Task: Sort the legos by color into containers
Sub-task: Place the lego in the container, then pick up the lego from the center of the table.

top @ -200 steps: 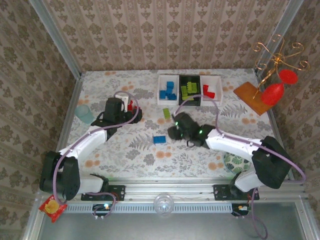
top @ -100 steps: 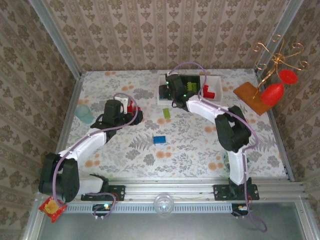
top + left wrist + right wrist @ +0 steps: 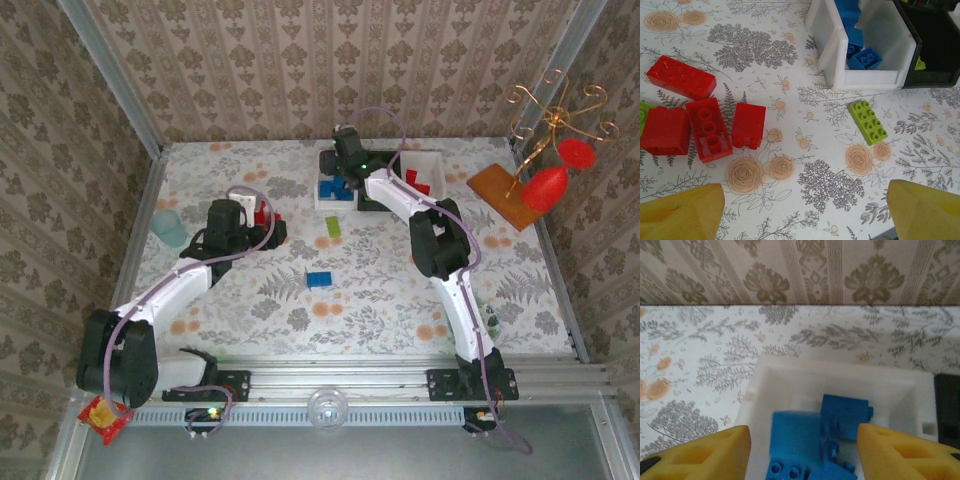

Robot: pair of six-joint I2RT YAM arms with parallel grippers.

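My right gripper (image 3: 347,152) hangs open over the left white container (image 3: 840,367). A blurred blue lego (image 3: 795,432) lies loose between its fingers, touching neither, on other blue legos (image 3: 846,412). That white container (image 3: 322,203), the black container (image 3: 381,203) holding green legos and the right white container (image 3: 434,160) holding red legos stand in a row at the back. My left gripper (image 3: 802,212) is open and empty above the cloth, near several red legos (image 3: 709,129). A green lego (image 3: 868,122) lies in front of the white container (image 3: 832,47). A blue lego (image 3: 319,279) lies mid-table.
A pale teal cup (image 3: 168,227) stands at the left edge. An orange board (image 3: 503,195) with red ornaments (image 3: 545,187) on a gold wire stand sits at the back right. Papered walls close the back and sides.
The right arm swung from mid-table up to the left white container, and its jaws opened, letting go of a blue lego. The left arm has barely moved.
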